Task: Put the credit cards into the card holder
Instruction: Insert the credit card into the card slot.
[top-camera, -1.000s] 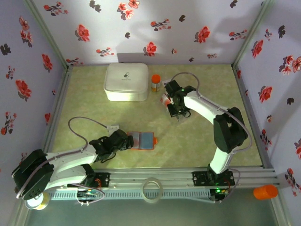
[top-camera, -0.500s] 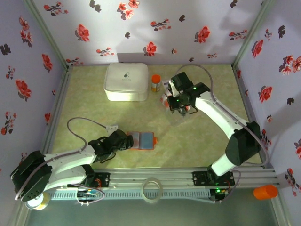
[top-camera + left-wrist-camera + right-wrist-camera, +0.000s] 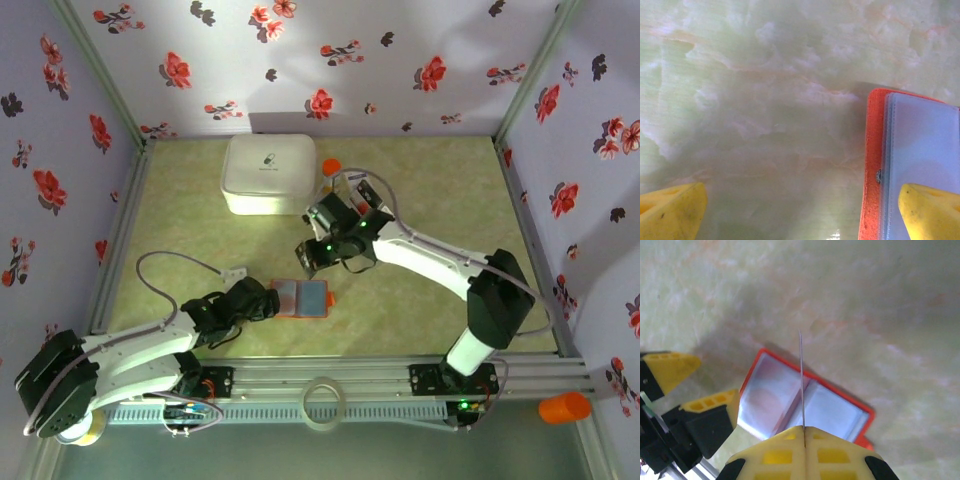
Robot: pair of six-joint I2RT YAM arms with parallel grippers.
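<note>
Showing the card holder point(image 3: 303, 297) lying spread open on the pale green marbled table point(image 3: 420, 300), near the front edge, with its orange-red cover facing down and its light blue pockets facing up.

Reaching in from the left with the left gripper point(image 3: 268, 300), jaws spread wide. Resting one yellow fingertip point(image 3: 927, 210) over the holder's left blue page and the other over bare table, probably pinning the holder flat to stop it folding shut or sliding. Actual contact too hard to judge.

Hovering just above and behind the holder with the right gripper point(image 3: 308, 255), jaws closed tight on one of the credit cards point(image 3: 801, 375). Seeing that card edge-on from the right wrist, as a thin pale line standing upright, pointing down toward the fold between the two blue pages and apart from them. Gripping it by one end, likely to leave the free edge clear for sliding into a pocket.

Judging this step as carrying and lining up, with insertion not yet done. Probably needing a tilt toward a pocket mouth next.

Showing a white rounded box point(image 3: 268, 172) at the back, well apart from the holder.
</note>
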